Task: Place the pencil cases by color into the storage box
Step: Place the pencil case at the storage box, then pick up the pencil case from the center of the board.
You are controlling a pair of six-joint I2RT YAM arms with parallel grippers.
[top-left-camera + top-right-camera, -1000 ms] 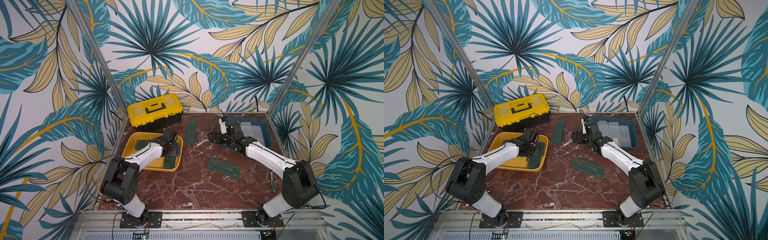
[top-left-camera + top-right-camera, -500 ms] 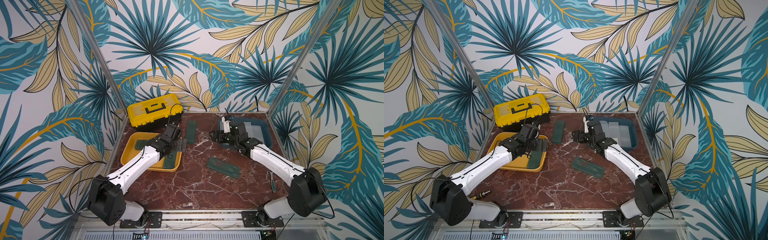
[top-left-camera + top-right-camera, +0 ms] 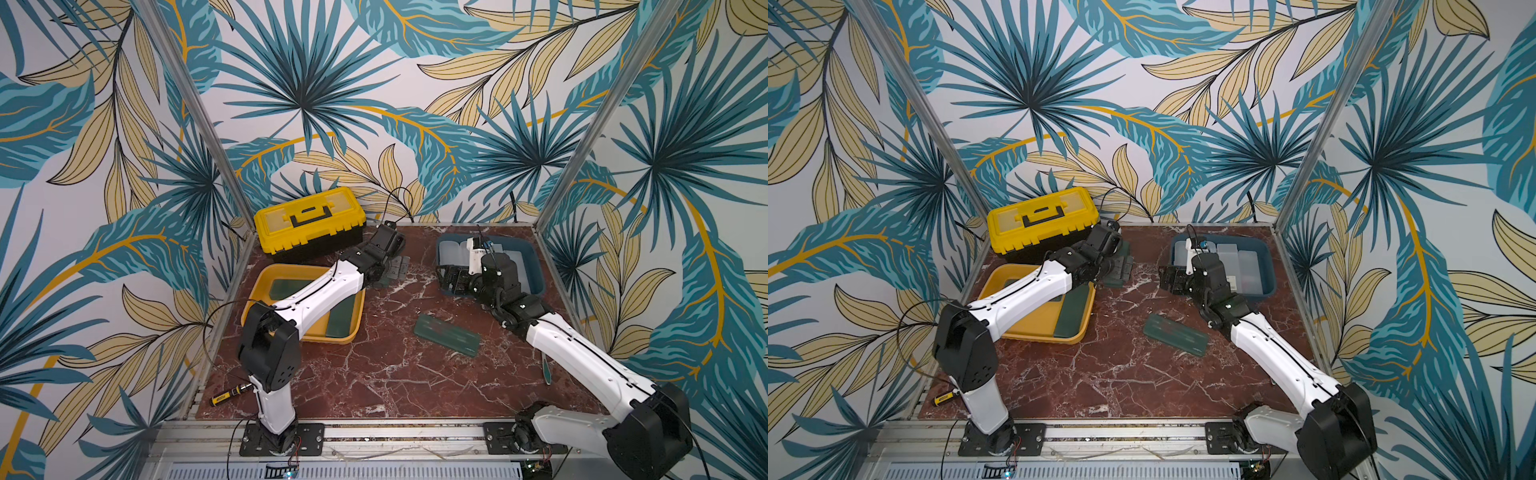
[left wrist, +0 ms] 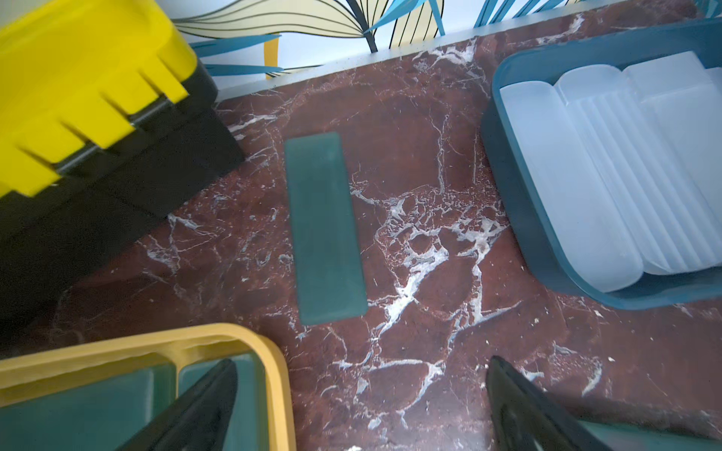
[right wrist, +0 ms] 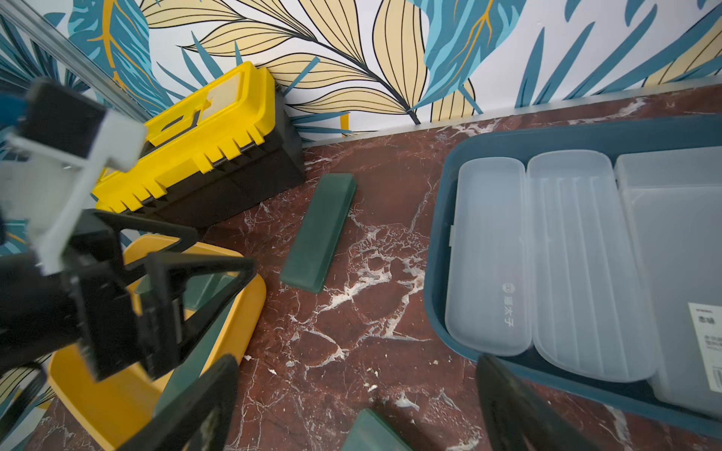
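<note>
Reaching out from the yellow tray (image 4: 117,349), the left gripper (image 4: 361,361) now hovers spread and empty over a far green case (image 4: 324,230) beside the toolbox (image 3: 309,216); white cases (image 5: 488,254) lie in the right blue bin (image 4: 521,203), green ones (image 3: 343,316) in the tray, another green case (image 3: 449,334) waits mid-table, right gripper (image 3: 451,279) likewise spread and empty.

Four green pencil cases (image 3: 446,334), three white ones (image 5: 488,254), two trays (image 3: 328,339), one toolbox (image 3: 309,224).

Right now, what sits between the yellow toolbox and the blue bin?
One dark green pencil case, flat on bare marble, touching neither; clearest in the left wrist view.
</note>
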